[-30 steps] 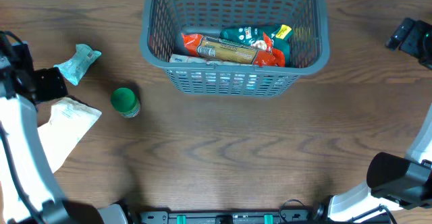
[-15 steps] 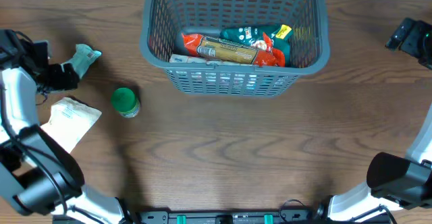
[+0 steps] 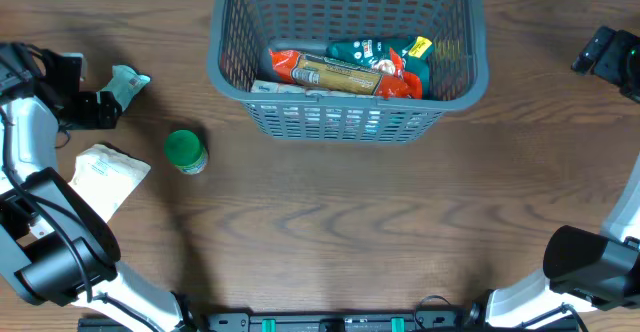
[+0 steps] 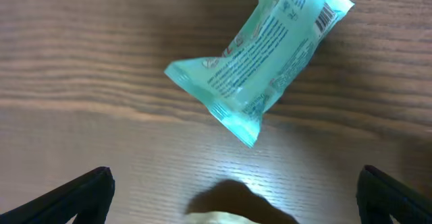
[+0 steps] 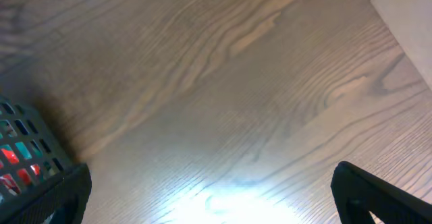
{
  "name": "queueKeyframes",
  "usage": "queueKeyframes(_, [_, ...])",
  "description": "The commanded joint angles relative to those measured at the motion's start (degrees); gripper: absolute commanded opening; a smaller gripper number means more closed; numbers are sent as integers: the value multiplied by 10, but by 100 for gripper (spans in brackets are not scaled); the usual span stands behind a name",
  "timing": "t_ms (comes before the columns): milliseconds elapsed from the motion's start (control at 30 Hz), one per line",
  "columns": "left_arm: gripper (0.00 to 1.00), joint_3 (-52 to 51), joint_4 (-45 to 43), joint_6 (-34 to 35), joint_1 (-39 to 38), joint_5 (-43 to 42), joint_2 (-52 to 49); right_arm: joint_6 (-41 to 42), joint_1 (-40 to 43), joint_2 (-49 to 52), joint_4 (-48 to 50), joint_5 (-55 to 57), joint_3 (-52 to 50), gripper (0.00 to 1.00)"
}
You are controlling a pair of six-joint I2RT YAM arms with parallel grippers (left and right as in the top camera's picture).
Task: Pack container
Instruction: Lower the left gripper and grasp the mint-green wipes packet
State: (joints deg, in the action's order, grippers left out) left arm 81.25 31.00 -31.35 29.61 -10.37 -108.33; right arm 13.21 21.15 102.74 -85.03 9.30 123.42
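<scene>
The wooden table (image 3: 350, 232) spreads out below me. The container (image 3: 345, 120) sits at the middle of its far edge. Packing is partly done, I judge: a long red and orange packet (image 3: 335, 74) and a dark teal bag (image 3: 385, 52) lie on the base inside, along with something pale that I cannot make out.

Three things wait outside, all toward the left edge. The biggest is a white pouch (image 3: 100, 177) at the left edge, near my left arm. A green-lidded jar (image 3: 185, 152) stands between that pouch and the container's near left corner. A small light teal packet (image 3: 122, 87) lies farther back along the left edge.

My left gripper (image 4: 233, 193) hovers over the table with its fingers (image 4: 84, 190) spread wide and holding nothing. The teal packet lies just ahead of them, roughly centred on the gap and untouched. The container is well apart from this hand, off toward the middle of the far edge.

My right gripper (image 5: 212, 197) waits near the far right corner, fingers also spread and empty. From there only one corner of the container shows, at the edge of the wrist view.
</scene>
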Motion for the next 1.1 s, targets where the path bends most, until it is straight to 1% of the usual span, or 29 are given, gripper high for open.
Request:
queueKeyframes(0, [99, 9, -5, -56, -3, -6, -10, 5, -2, 0, -1, 7, 0, 99])
queueKeyframes(67, [99, 9, -7, -75, -10, -6, -20, 5, -2, 0, 0, 7, 0, 99])
queueKeyframes(167, [99, 14, -5, -80, -21, -1, -44, 5, -2, 0, -1, 7, 0, 99])
queueKeyframes(233, [99, 30, 14, -81, -32, 14, -65, 5, -2, 0, 0, 7, 0, 99])
queueKeyframes(367, [99, 97, 69, -87, -52, 40, -113, 5, -2, 0, 0, 7, 0, 99])
queueKeyframes(500, [99, 191, 121, -87, -65, 62, -149, 5, -2, 0, -1, 7, 0, 99])
queueKeyframes(600, [99, 257, 142, -87, -67, 70, -160, 5, -2, 0, -1, 7, 0, 99])
queueKeyframes(700, [100, 296, 147, -89, -66, 84, -160, 5, -2, 0, -1, 7, 0, 99])
queueKeyframes(733, [100, 303, 149, -95, -65, 88, -160, 5, -2, 0, 0, 7, 0, 99])
queueKeyframes(933, [94, 309, 165, -138, -63, 87, -166, 5, -2, 0, 0, 7, 0, 99])
queueKeyframes(1067, [93, 309, 166, -148, -62, 96, -180, 5, -2, 0, 0, 7, 0, 99])
